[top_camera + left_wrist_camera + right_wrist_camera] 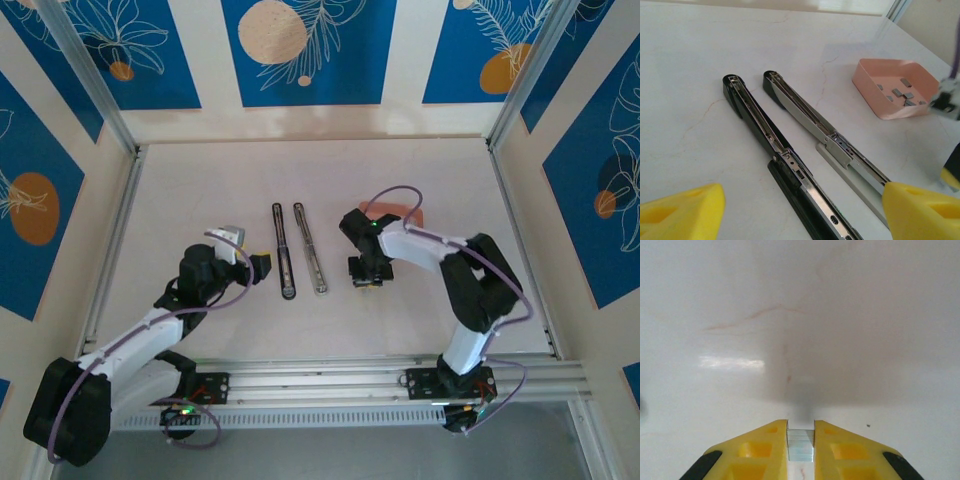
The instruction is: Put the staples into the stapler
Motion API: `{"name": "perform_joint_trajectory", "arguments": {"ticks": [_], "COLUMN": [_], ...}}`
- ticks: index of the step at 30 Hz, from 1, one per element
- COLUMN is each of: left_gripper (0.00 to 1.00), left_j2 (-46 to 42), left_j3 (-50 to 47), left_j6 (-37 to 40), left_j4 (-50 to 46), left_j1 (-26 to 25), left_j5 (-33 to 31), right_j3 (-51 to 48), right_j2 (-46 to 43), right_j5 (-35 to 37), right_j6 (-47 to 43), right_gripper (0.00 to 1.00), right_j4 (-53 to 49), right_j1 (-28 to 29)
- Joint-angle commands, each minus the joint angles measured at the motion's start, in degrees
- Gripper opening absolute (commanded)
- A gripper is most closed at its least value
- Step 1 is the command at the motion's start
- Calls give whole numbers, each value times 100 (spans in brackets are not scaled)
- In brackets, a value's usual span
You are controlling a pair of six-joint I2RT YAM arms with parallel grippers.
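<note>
silvery staples (pixel 800 446) sit pinched in the right gripper (pixel 800 432), beside the stapler (pixel 310 248).

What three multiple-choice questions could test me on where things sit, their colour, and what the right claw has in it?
1. Where is the pink tray relative to the stapler?
A on it; B to its left; C to its right.
2. What colour are the right gripper's fingertips?
A yellow; B red; C green.
3. What sits between those fingertips?
A nothing; B a silvery staple strip; C the tray.

Answers:
1 C: the top view shows the tray lying right of both opened stapler arms.
2 A: the right wrist view shows yellow tips.
3 B: the strip is pinched between the two tips.
</note>
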Motion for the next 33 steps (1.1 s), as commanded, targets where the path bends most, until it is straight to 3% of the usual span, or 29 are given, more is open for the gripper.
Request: {"name": "perform_joint_trajectory", "arguments": {"ticks": [1, 6, 17, 33], "left_gripper": [82, 82, 82, 83], "left_j2": [-8, 82, 124, 113], "left_j3": [-169, -222, -228, -220], "left_j6": [-31, -27, 3, 129], "left_j4": [311, 451, 477, 429], "left_j1": [68, 68, 68, 72], "left_j5": [-97, -116, -143, -152], "right_j3": [-214, -516, 452, 625], "right_j2": [-896, -1256, -58, 360], "right_j5": [538, 407, 779, 955], "right_j6": [164, 145, -162, -37], "right_gripper": [17, 18, 18, 18], "right_j4": [815, 1908, 1536, 1405], "right_j1": [354, 705, 1498, 1538]}}
